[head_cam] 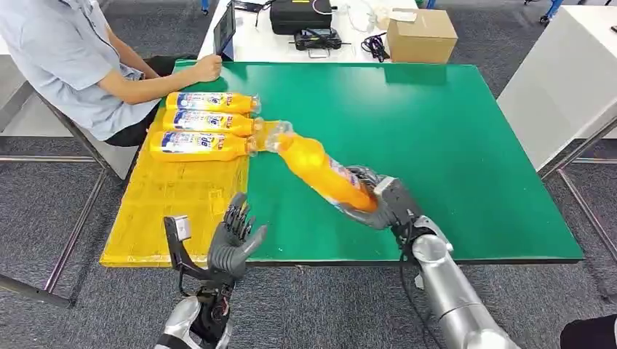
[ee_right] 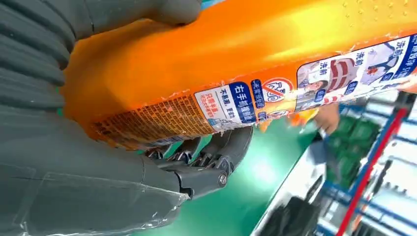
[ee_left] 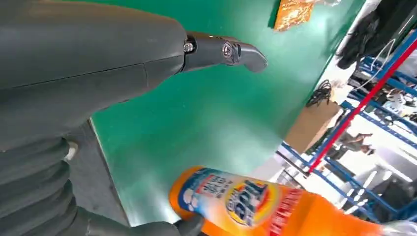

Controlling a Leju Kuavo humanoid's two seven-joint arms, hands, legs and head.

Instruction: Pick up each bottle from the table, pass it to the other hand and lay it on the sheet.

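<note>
Three bottles (head_cam: 207, 123) lie side by side on the sheet (head_cam: 174, 200) — at the table's (head_cam: 436, 145) left edge.

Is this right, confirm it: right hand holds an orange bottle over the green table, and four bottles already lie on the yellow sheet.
Not quite. The head view shows three bottles on the yellow sheet, not four. The right hand does hold an orange bottle over the green table.

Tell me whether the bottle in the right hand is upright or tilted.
Tilted. The orange bottle slants from the right hand, which grips its base, with its cap end toward the yellow sheet.
</note>
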